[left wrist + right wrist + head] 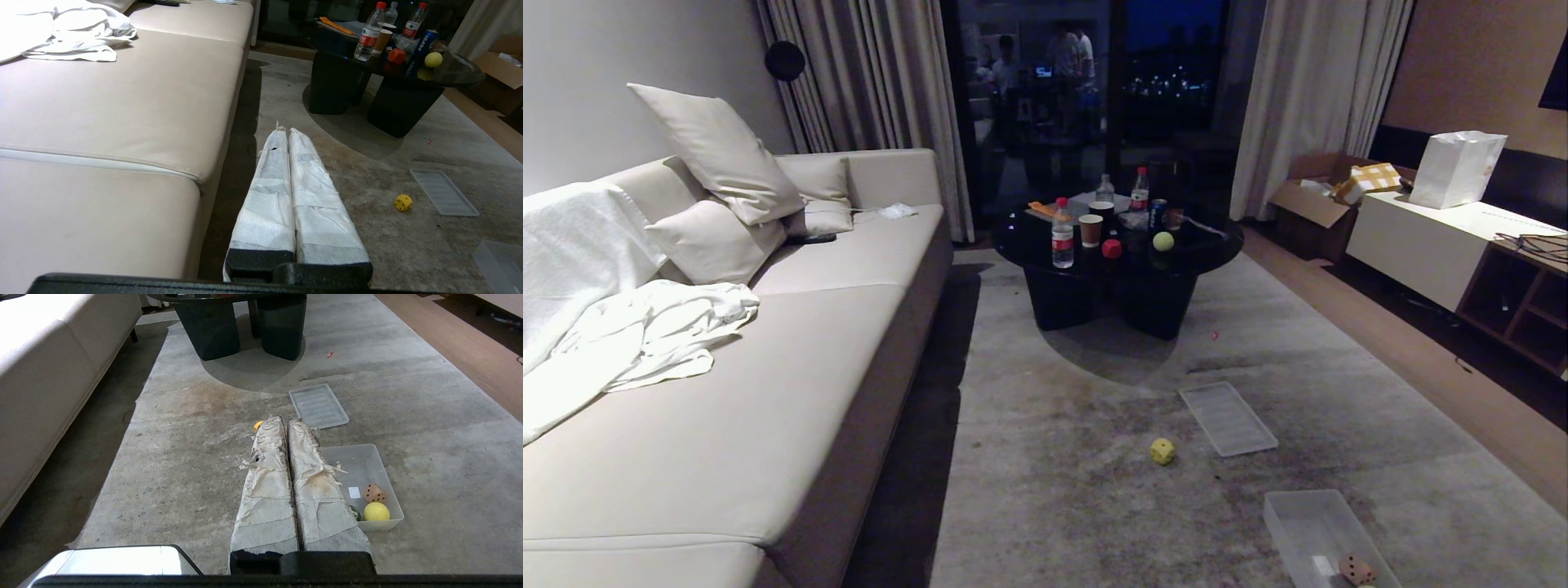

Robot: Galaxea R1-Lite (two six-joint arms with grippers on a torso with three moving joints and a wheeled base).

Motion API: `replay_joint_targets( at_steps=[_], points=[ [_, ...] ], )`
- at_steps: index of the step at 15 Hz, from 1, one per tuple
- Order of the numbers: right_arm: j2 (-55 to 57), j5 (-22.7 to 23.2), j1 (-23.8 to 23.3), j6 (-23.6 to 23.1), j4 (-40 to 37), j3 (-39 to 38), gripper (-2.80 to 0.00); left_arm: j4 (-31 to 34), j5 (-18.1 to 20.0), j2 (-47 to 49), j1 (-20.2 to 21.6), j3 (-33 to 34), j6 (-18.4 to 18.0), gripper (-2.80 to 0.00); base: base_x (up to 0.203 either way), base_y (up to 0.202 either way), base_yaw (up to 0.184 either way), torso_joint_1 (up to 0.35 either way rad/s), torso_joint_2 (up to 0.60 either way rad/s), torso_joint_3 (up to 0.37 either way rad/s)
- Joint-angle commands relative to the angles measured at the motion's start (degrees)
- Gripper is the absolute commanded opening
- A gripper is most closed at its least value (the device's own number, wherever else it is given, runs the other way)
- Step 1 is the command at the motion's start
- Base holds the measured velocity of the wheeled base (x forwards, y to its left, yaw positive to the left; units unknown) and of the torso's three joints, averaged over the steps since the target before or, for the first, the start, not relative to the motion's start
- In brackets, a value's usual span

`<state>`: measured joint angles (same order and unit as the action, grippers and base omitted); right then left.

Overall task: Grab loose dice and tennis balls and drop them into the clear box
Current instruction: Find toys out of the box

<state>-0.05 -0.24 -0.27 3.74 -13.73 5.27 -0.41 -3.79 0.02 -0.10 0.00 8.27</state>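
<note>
A yellow die [1162, 451] [403, 202] lies loose on the rug; in the right wrist view only its edge [258, 426] shows beside the fingers. The clear box [1307, 527] [367, 465] stands on the rug at the near right, holding a brown die [1356, 568] [374, 493] and a tennis ball [376, 511]. Another tennis ball [1163, 241] [433, 59] and a red die [1112, 248] [396, 55] sit on the black coffee table [1217, 237]. My left gripper [285, 130] and right gripper [282, 419] are both shut, empty, held above the rug. Neither arm shows in the head view.
A flat ribbed clear lid [1227, 417] [318, 406] lies on the rug beyond the box. A beige sofa [792, 392] runs along the left. Bottles [1062, 234], a paper cup [1090, 230] and a can [1157, 214] crowd the table. A low cabinet [1421, 237] stands at the right.
</note>
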Motion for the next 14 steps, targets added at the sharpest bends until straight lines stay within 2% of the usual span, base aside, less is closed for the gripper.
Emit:
replay_joint_targets(
  at_steps=[1,14],
  points=[
    [0.0,0.0,0.0,0.0,-0.1,0.0,-2.8,0.0,0.0,0.0,0.0,0.0,0.1,-2.8,0.0,0.0,0.0,0.0,0.0,0.0],
    [0.0,0.0,0.0,0.0,-0.1,0.0,-2.8,0.0,0.0,0.0,0.0,0.0,0.3,-2.8,0.006,0.0,0.0,0.0,0.0,0.0]
  ],
)
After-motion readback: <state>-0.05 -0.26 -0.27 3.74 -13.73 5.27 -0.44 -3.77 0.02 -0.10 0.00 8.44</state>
